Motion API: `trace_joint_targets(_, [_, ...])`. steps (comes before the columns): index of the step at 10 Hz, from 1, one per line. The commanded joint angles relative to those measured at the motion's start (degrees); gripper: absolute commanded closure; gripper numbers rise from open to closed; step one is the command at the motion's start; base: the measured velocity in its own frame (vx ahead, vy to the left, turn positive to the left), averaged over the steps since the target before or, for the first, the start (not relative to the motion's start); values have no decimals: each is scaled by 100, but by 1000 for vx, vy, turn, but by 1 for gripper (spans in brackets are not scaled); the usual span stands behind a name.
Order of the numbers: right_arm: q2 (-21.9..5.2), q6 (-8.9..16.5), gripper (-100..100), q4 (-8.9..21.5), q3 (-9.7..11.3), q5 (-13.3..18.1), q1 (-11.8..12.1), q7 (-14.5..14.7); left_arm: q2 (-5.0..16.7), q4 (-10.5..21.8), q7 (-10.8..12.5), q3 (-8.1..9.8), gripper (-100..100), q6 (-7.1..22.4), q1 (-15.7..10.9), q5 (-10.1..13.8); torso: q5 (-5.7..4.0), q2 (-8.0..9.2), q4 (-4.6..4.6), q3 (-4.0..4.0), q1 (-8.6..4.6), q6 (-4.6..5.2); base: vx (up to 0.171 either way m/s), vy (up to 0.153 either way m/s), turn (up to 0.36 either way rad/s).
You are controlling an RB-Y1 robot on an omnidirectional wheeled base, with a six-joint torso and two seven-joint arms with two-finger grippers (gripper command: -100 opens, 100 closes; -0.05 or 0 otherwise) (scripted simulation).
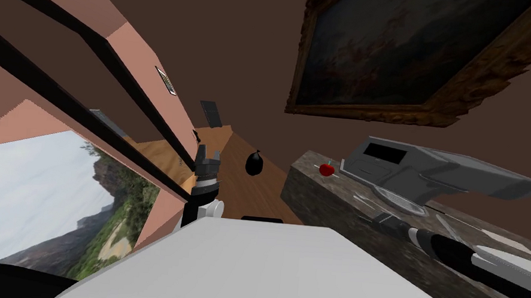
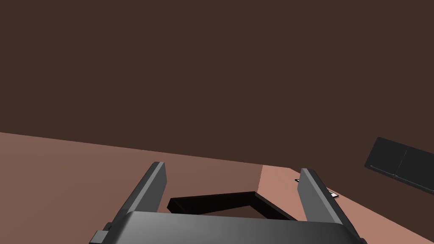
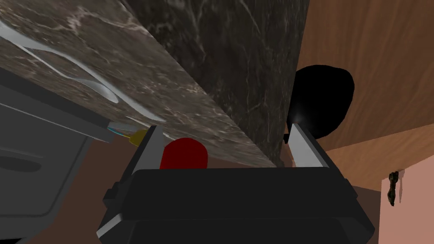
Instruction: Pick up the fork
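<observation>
Fingers (image 3: 305,148) of right gripper (image 3: 225,126) spread wide, empty, poised over counter (image 3: 178,89) to line up. Likely fork (image 3: 99,87), thin and silvery, lies flat at 2 o'clock by grey appliance (image 1: 437,168). Left gripper (image 2: 233,166) open, parked.

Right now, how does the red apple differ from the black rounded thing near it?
The red apple sits on the marble counter; the black rounded thing sits on the wooden floor beside the counter's end. The apple is red, the other plain black. The black thing looks larger. Both are rounded with a small tip on top.
</observation>
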Motion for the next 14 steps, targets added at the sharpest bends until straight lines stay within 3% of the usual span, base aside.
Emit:
trace_joint_targets(1, [-242, -47, -100, 209, 105, 161, 253, 122, 0, 0, 0, 0, 0, 0, 0, 0, 0, 0, 0, 0, 0, 0, 158, -17, 116])
trace_joint_targets(2, [-242, -47, -100, 209, 105, 161, 253, 122, 0, 0, 0, 0, 0, 0, 0, 0, -1, -8, -2, -4, -3, -1, 121, -21, 38])
trace_joint_targets(8, [-1059, -139, -100, 784, 808, 772, 820, 266, 0, 0, 0, 0, 0, 0, 1, 0, -5, -16, -4, -10, -13, 0, 151, -37, 85])
trace_joint_targets(10, [-1072, -98, -100, 707, 751, 726, 869, 257, 0, 0, 0, 1, 0, 0, 0, 0, -7, 1, -1, -1, -16, 1, 73, -39, 18])
trace_joint_targets(11, [-1072, -108, 0, 721, 762, 735, 859, 257, 0, 0, 0, 0, 0, 0, -1, 0, -5, 26, 5, 14, -4, 3, 10, -5, 3])
trace_joint_targets(12, [-979, -68, -100, 827, 826, 718, 832, 152, 0, 0, 0, 0, 0, 0, -1, 0, -2, 42, 9, 24, 4, 4, -69, -3, 312])
trace_joint_targets(14, [-839, -8, -100, 989, 925, 695, 791, -7, 0, 0, 0, -1, 0, 1, -3, 0, -2, 85, 19, 49, 3, 2, -140, -13, 313])
